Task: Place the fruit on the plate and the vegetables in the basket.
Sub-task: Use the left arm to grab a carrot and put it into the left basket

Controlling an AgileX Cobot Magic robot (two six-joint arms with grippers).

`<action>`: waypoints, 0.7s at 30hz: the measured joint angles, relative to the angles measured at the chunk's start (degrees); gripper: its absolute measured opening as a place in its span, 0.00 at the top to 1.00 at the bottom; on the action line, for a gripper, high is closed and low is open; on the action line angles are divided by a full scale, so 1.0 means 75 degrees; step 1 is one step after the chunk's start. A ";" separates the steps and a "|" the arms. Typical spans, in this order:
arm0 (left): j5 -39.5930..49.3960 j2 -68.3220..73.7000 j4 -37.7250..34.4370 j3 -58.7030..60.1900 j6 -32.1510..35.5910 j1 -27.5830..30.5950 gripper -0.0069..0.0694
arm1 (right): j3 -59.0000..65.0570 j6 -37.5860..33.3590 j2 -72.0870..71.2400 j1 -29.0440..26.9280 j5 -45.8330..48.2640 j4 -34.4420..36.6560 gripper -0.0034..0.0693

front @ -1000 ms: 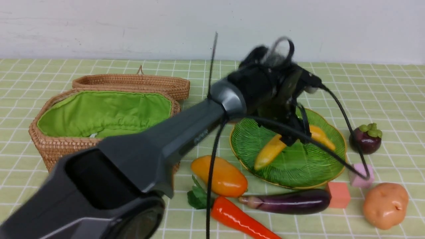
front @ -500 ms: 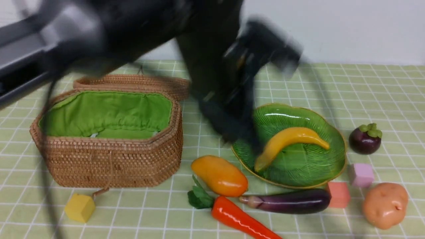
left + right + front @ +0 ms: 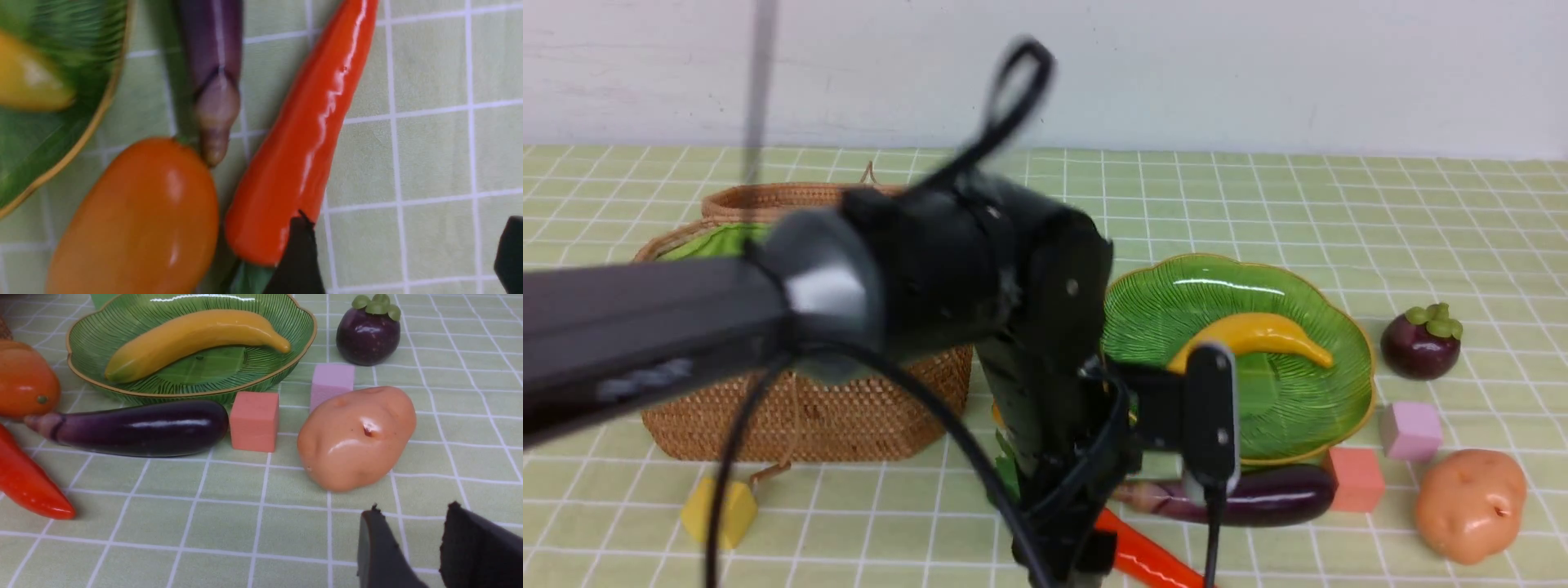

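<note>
Misalignment looked like the chief danger. Had the left tool (image 3: 404, 237) spread wide and holding nothing, with one fingertip over the thick end of the carrot (image 3: 290, 163) near its leaves (image 3: 253, 279), and the other well out over bare cloth. Could have pressed down on the carrot, or rolled it aside, if lowered without shifting. Might also have nudged the mango (image 3: 139, 220), lying just beside it, or pushed into the stem end of the eggplant (image 3: 1282, 496). Risked a lopsided hold if gripped by the thick end, with the long taper pointing away from the basket (image 3: 898, 416), partly hidden behind the arm. Saw the banana (image 3: 1266, 333) already in the plate (image 3: 1307, 425), but mangosteen (image 3: 1421, 343) and potato (image 3: 1470, 506) out on the surface. Kept the right tool (image 3: 413, 514) empty and modestly parted near the potato, perhaps too narrow for so broad a lump without opening further.
</note>
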 joint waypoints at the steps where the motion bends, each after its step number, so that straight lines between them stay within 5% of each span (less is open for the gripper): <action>1: -0.0030 0.0121 -0.0017 0.0000 0.0145 0.0000 0.14 | 0.0000 0.0000 0.0000 0.0000 0.0000 0.0000 0.62; 11: -0.0750 0.0507 -0.0377 0.0000 0.0520 -0.0191 0.34 | 0.0000 0.0000 0.0000 0.0000 0.0000 0.0000 0.62; 21: -0.0941 0.0538 -0.0320 0.0000 0.0526 -0.0319 0.37 | 0.0000 0.0000 0.0000 0.0000 0.0000 0.0000 0.62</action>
